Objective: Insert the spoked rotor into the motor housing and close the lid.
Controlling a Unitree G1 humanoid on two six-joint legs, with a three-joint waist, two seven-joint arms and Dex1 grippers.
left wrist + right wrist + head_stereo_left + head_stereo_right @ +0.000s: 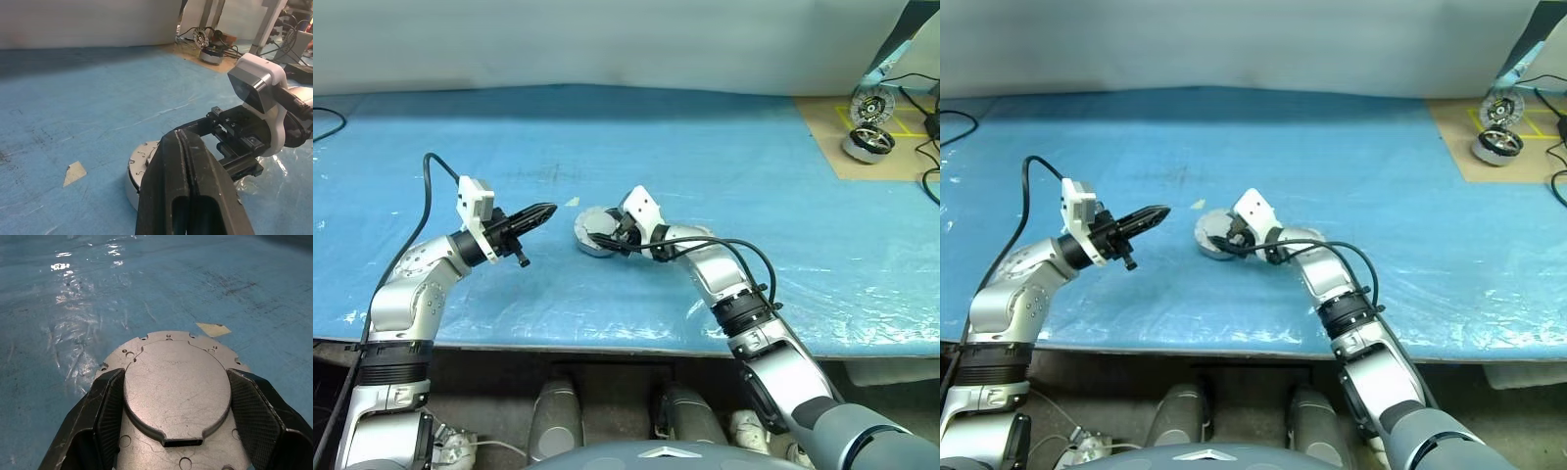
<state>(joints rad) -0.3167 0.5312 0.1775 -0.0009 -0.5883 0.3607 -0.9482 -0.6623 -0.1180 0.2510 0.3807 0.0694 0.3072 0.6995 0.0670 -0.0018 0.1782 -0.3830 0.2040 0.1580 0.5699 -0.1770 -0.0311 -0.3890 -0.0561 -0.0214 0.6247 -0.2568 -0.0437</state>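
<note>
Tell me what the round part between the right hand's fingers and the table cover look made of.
Round part: likely bare metal, matte silver-grey with fine scratches and drilled holes. Table cover: looks like thin blue plastic sheet, glossy and wrinkled with bright glare patches.

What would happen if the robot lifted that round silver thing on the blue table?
The round silver part looks like solid metal, so it is probably stiff and heavy for its size. Its smooth sides between the right gripper's fingers might slip. Held tilted, it could roll or tip if let go.
</note>
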